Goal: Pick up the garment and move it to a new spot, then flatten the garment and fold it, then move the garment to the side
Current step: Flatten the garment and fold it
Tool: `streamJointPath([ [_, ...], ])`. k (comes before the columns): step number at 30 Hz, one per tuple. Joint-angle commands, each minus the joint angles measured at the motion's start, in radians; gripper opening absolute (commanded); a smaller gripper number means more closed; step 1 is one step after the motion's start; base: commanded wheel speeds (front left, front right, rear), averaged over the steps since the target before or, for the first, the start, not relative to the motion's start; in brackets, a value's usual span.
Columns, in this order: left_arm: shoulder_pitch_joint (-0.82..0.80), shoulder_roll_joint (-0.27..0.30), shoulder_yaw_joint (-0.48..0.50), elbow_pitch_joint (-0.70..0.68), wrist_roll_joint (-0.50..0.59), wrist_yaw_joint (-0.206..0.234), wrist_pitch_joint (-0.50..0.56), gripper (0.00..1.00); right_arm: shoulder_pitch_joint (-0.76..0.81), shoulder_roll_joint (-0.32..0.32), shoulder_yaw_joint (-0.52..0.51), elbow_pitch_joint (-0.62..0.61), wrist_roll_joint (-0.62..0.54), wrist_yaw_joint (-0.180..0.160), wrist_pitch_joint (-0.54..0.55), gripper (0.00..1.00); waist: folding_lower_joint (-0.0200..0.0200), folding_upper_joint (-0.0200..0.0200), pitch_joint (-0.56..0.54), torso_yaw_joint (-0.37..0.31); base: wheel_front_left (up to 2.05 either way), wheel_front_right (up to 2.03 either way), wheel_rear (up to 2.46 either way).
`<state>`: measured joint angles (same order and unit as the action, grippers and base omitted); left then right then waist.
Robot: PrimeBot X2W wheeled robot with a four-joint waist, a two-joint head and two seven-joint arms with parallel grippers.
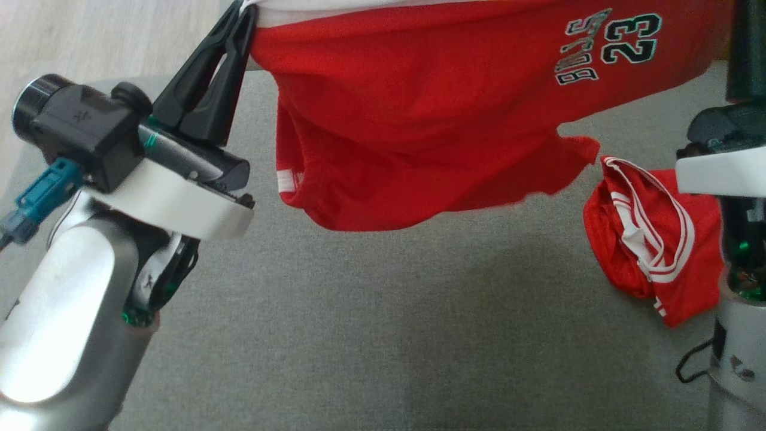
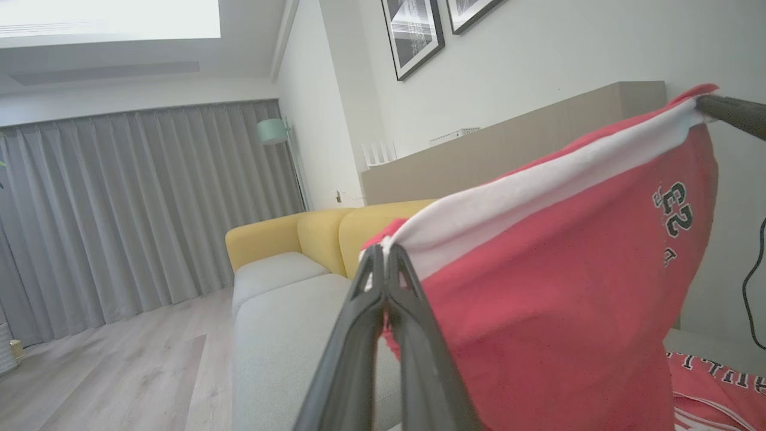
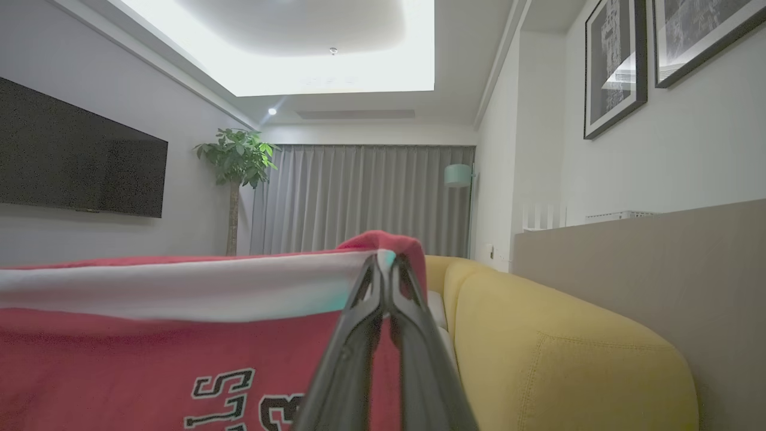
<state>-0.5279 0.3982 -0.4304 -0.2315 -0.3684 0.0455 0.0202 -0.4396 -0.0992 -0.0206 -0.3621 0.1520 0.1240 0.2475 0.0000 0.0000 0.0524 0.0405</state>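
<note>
Here, red shorts (image 1: 419, 114), white waistband, black "23", hanging.

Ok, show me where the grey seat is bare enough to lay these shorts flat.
Bare: the wide grey seat under the held shorts, between the left arm and the crumpled red garment. Crowded: the right edge, around that garment and the right arm.

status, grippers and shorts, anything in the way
Left gripper and right gripper: jaws shut on the red shorts at the waistband. Stretched between them, above the grey seat. Second red garment lies crumpled on the seat, right side.
</note>
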Motion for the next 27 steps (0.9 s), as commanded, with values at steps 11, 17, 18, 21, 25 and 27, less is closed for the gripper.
streamJointPath([
  [11,-0.202,-0.047,0.068,0.220,-0.087,-0.040,-0.061,0.00,-0.198,0.039,0.011,0.218,0.086,0.007,-0.006,0.00,0.0000,0.0000,0.090,0.001,0.00,0.00,0.00],
  [17,-0.415,-0.117,0.085,0.491,-0.088,-0.067,-0.169,0.00,-0.482,0.045,0.057,0.501,0.103,0.007,-0.079,0.00,0.0000,0.0000,0.162,0.001,0.00,0.00,0.00],
  [18,-0.456,-0.128,0.089,0.543,-0.087,-0.071,-0.189,0.00,-0.534,0.046,0.066,0.555,0.104,0.007,-0.101,0.00,0.0000,0.0000,0.170,0.000,0.00,0.00,0.00],
  [21,-0.570,-0.157,0.095,0.695,-0.074,-0.081,-0.241,0.00,-0.675,0.047,0.087,0.715,0.107,0.007,-0.183,0.00,0.0000,0.0000,0.178,-0.006,0.00,0.00,0.00],
  [25,-0.676,-0.181,0.111,0.881,-0.057,-0.083,-0.273,0.00,-0.806,0.049,0.152,0.927,0.151,0.007,-0.268,0.00,0.0000,0.0000,0.189,-0.024,0.00,0.00,0.00],
  [27,-0.696,-0.195,0.119,0.974,-0.060,-0.089,-0.278,0.00,-0.842,0.049,0.205,1.025,0.188,0.007,-0.293,0.00,0.0000,0.0000,0.199,-0.034,0.00,0.00,0.00],
])
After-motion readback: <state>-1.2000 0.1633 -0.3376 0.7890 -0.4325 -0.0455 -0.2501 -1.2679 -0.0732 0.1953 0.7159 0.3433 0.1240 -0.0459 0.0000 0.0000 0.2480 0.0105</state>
